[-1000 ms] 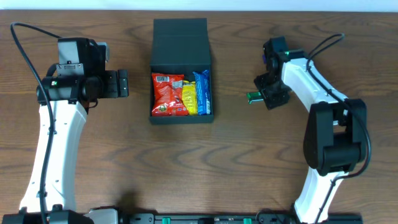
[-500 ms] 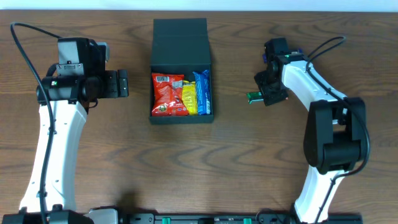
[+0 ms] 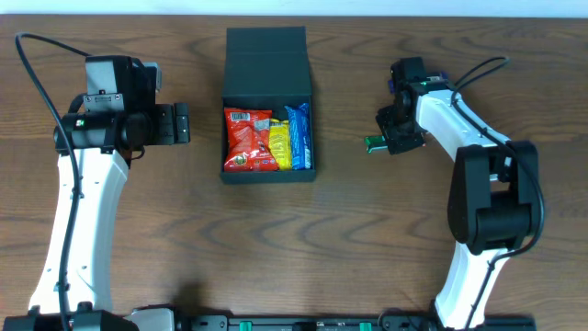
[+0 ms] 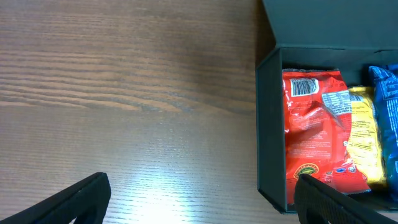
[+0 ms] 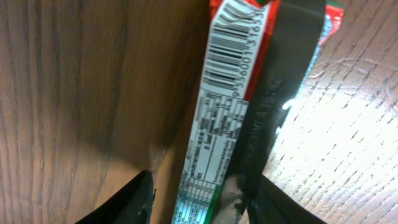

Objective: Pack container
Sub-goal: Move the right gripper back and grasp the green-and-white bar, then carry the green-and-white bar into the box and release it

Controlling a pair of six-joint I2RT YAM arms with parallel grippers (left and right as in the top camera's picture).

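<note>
Dark green-black and matte, the container sits at the far middle of the wooden table, between your two arms. Its flap lid is folded back flat toward the far edge. Its shallow tray holds a red packet, a yellow packet and a blue packet side by side, with the red one at the left.

From overhead, your left gripper hovers just left of the container without touching it, jaws spread wide with nothing in them. Your right gripper is well to the container's right, and only a small green tip pokes out of it toward the box.

The right wrist view shows more: a narrow snack packet with a barcode and a red edge stands edge-on, lying against one dark finger. The claw is still closing and is not yet clenched on it. The left wrist view shows the container's left wall and the barcode on the red packet.
</note>
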